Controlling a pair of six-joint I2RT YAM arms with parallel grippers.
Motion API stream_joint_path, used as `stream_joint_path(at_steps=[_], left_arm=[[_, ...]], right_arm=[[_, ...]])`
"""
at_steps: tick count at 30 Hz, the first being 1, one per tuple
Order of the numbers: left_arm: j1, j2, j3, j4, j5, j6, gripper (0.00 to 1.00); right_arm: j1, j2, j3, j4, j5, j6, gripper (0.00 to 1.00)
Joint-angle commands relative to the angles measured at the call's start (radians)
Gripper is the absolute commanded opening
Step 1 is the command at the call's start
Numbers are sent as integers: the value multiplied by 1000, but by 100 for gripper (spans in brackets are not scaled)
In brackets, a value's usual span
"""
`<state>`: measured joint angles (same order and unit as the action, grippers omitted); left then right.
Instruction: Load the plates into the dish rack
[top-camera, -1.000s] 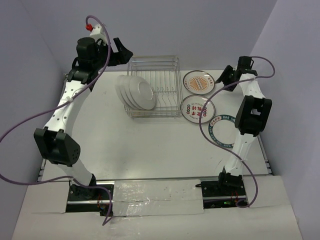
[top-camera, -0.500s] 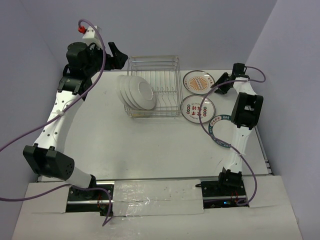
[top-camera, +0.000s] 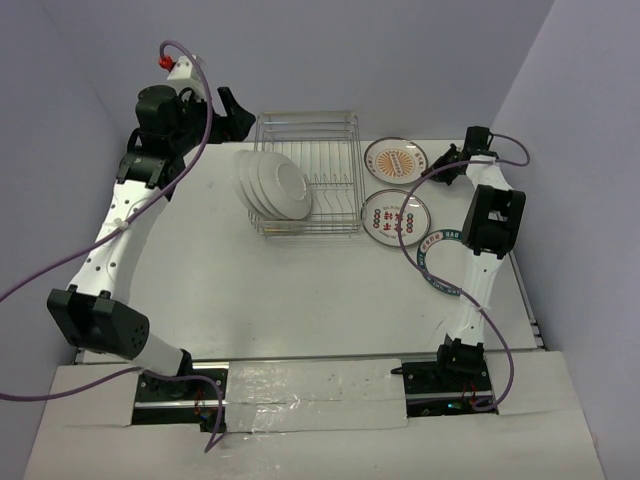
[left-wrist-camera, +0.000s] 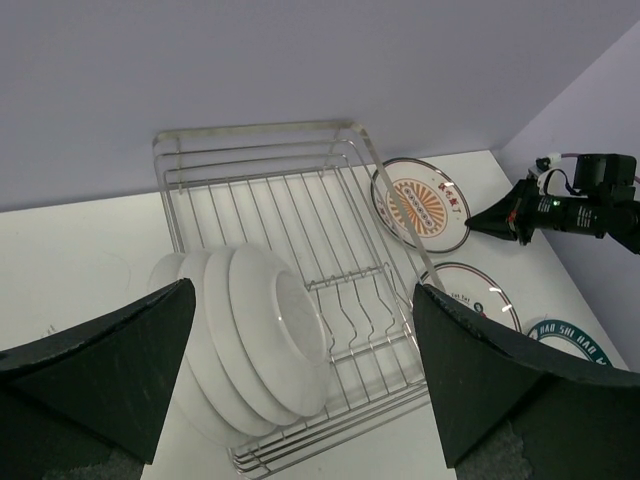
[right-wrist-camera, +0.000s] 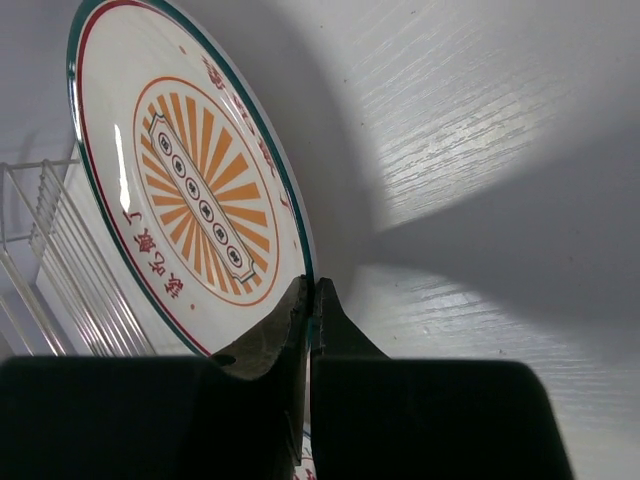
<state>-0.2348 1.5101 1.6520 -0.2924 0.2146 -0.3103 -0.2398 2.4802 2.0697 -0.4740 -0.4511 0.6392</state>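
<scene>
The silver wire dish rack (top-camera: 330, 135) stands at the back of the table with several white plates (top-camera: 270, 185) upright in its left end, undersides showing. Right of it lie three plates: an orange sunburst one (top-camera: 395, 161), a red-ringed one (top-camera: 395, 216) and a teal-ringed one (top-camera: 445, 262) partly under my right arm. My right gripper (right-wrist-camera: 311, 290) is shut on the sunburst plate (right-wrist-camera: 190, 200), pinching its near right rim. My left gripper (left-wrist-camera: 303, 290) hangs open high over the rack's (left-wrist-camera: 260, 135) left end, nothing between its fingers.
Grey walls close in behind the rack and on both sides. The right arm's cable (top-camera: 415, 250) loops over the two nearer plates. The rack's right half holds only bare prongs (left-wrist-camera: 350, 300). Bare white tabletop (top-camera: 300, 290) lies in front of the rack.
My right gripper came down to the sunburst plate's rim and closed on it. The left arm drew back to the left and stayed open.
</scene>
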Motion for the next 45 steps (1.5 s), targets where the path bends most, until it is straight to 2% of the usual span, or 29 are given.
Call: stream_joint_path(at_steps=[1,6,8,13,14,16,17,19,23,27,29,33,37,45], left_arm=[[-5,15,55,-21,11,-16,99],[-5,2,43,16,34,-32,99],[-5,9,67,25,89,-10,99],[-23,30,158,6,229,253,99],[-34,27,158,-13,253,395,99],[-93,6,132,-45,246,541,99],[-124,-20,115,-80,218,686,99],[-214,-57,36,-93,198,858,99],[-365,-145,-104,-80,184,1006,99],[-565,-168,-233,-41,62,1160,99],[-618,-177,-305,10,19,1241,99],[-702,-146,-351,111,-60,1312,97],[-709,-116,-402,254,-86,1364,95],[-710,-31,-422,374,-164,1409,85]], right_arm=[[-26,-101,15,25,14,10,0],[-72,-259,-14,46,5,2,0],[-79,-297,-26,43,-24,5,0],[-82,-427,-86,14,-84,-18,0],[-82,-473,-121,11,-115,-18,0],[-82,-527,-169,23,-142,-26,0],[-81,-579,-221,35,-170,-27,0],[-81,-628,-259,35,-199,-35,0],[-76,-783,-380,46,-265,-32,0],[-50,-900,-465,52,-314,-19,0],[-21,-961,-514,54,-324,-15,0],[36,-1040,-572,52,-343,2,0],[95,-1106,-621,55,-347,13,0],[174,-1161,-655,29,-353,20,0]])
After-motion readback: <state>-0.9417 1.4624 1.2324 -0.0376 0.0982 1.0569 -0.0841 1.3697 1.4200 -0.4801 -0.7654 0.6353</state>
